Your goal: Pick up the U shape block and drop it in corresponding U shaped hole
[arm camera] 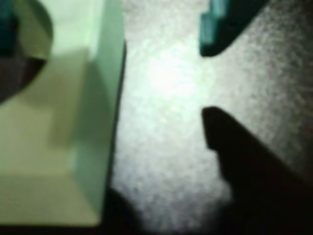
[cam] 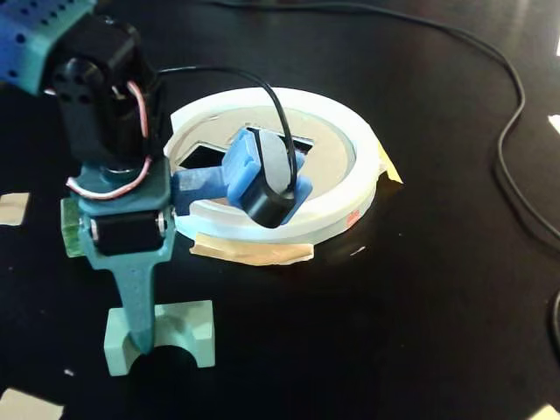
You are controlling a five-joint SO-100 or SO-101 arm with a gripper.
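Block lies on the table, unlifted, far from the hole; gripper hangs open around one side, grasping nothing yet.

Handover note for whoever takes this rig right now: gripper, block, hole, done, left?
Gripper: open, lowered at the mint block, one finger in front of it; the wrist view shows a gap beside the block, no grip.
Block: on the black table, arch toward the camera, in front of the white ring.
Hole: in the ring's disc, partly hidden by the camera.
Done: approach.
Left: grasp, lift, drop in.
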